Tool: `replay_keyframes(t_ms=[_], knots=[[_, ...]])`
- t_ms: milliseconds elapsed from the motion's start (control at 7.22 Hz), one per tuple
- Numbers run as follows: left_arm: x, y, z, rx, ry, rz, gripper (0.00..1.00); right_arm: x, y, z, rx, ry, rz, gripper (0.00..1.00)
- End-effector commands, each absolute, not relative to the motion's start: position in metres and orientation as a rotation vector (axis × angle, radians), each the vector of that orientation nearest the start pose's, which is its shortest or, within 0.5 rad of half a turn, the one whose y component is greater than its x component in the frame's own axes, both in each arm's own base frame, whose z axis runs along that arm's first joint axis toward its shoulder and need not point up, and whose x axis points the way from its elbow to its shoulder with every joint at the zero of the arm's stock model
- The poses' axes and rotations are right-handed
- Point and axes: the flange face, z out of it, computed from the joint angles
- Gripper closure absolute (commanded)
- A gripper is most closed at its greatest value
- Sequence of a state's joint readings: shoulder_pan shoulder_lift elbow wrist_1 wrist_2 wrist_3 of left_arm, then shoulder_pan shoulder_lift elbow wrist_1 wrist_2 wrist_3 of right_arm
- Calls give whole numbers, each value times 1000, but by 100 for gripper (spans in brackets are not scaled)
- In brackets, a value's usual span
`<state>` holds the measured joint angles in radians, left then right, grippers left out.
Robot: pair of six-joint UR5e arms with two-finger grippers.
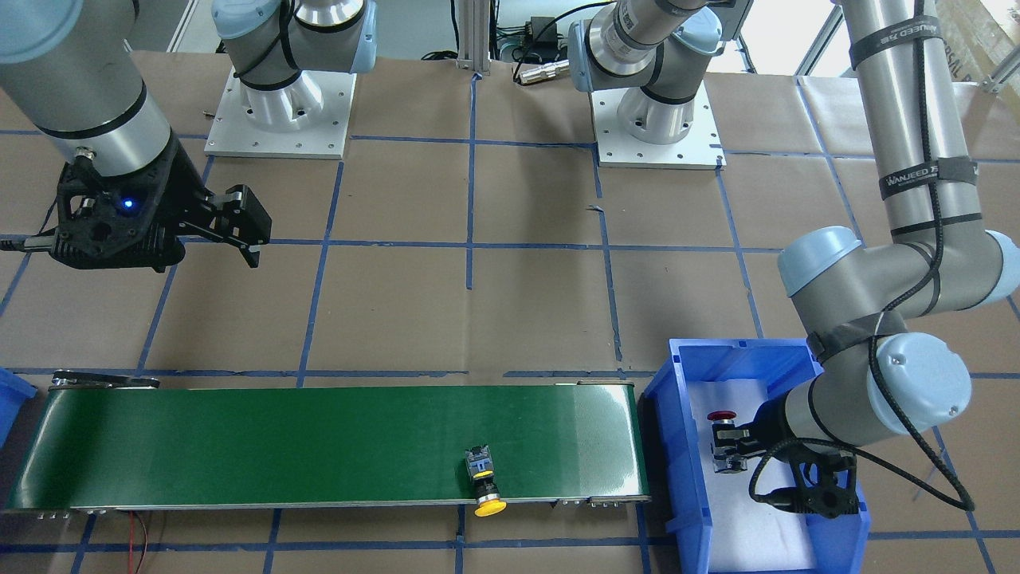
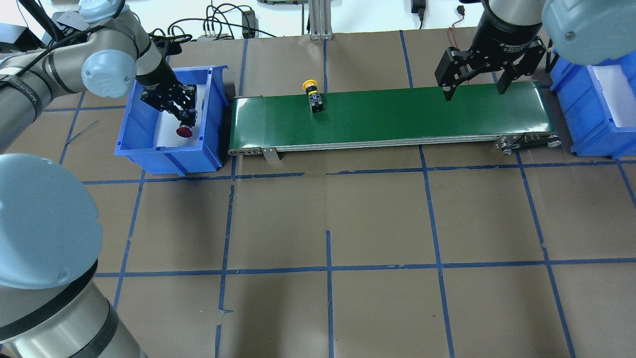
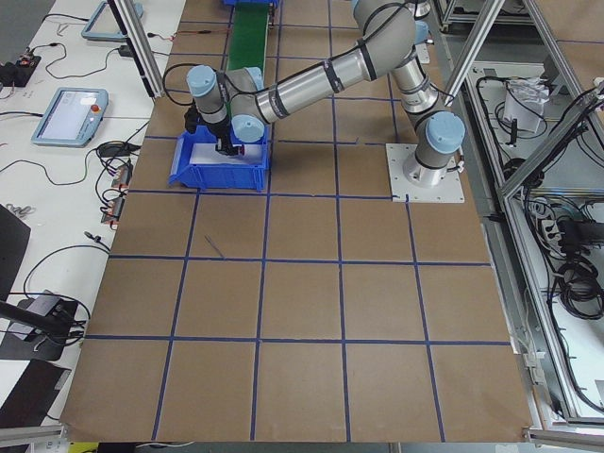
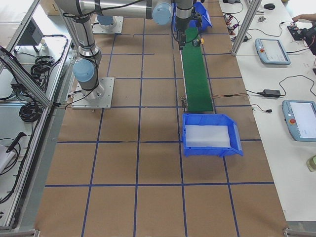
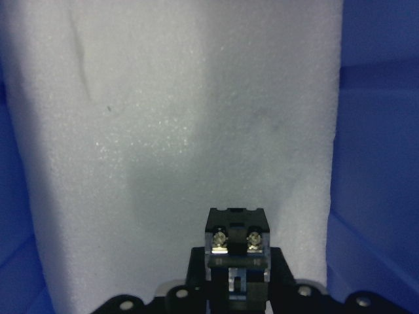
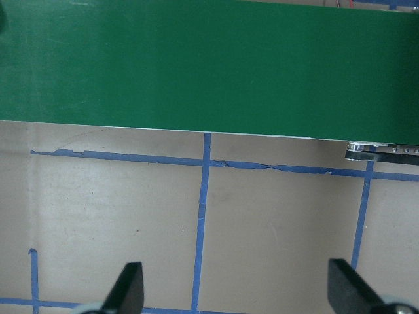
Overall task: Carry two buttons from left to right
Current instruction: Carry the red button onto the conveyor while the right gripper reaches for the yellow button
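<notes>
You are looking at a tabletop (image 2: 377, 219) covered in brown paper and crossed by blue tape lines. A green conveyor belt (image 2: 397, 117) is running along its operators' side, with a blue left bin (image 2: 169, 156) sitting just off one end and a blue right bin (image 2: 581, 124) just off the other. White foam (image 5: 170, 131) is lining the left bin's floor. Beyond the belt, a white side tabletop (image 4: 296, 163) is carrying pendants (image 4: 271, 51) and cables.

The left tool (image 2: 185, 117) is reaching down inside the left bin and pinching the red button (image 2: 185, 130) by its body, the cap pointing toward the robot. You cannot tell whether the button is touching the foam.

The yellow button (image 2: 313, 97) is lying on its side on the belt, nearer the left bin, its cap hanging over the belt's operator-side edge.

The right tool (image 2: 474, 92) is hovering with its fingers spread wide over the brown paper on the robot's side of the belt, gripping nothing.

A broad stretch of brown paper is lying between the belt and the white base plates (image 1: 279, 112) of the arms.
</notes>
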<state>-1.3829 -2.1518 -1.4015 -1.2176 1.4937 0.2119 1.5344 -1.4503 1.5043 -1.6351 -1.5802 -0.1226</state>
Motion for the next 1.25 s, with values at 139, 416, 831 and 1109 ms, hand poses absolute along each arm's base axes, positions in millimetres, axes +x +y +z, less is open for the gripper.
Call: replay_keyframes(t_ms=[139, 416, 831, 1109], knots=[[-14, -681, 320, 23, 3213, 20, 88, 113, -549, 468, -130, 3150, -47, 0], [-21, -669, 364, -23, 3200, -68, 88, 117, -561, 458, -121, 3146, -81, 0], [-76, -651, 396, -137, 3201, -99, 88, 191, -613, 386, -249, 3124, -216, 0], [-128, -655, 375, -161, 3210, -119, 88, 230, -632, 341, -304, 3108, -230, 0]])
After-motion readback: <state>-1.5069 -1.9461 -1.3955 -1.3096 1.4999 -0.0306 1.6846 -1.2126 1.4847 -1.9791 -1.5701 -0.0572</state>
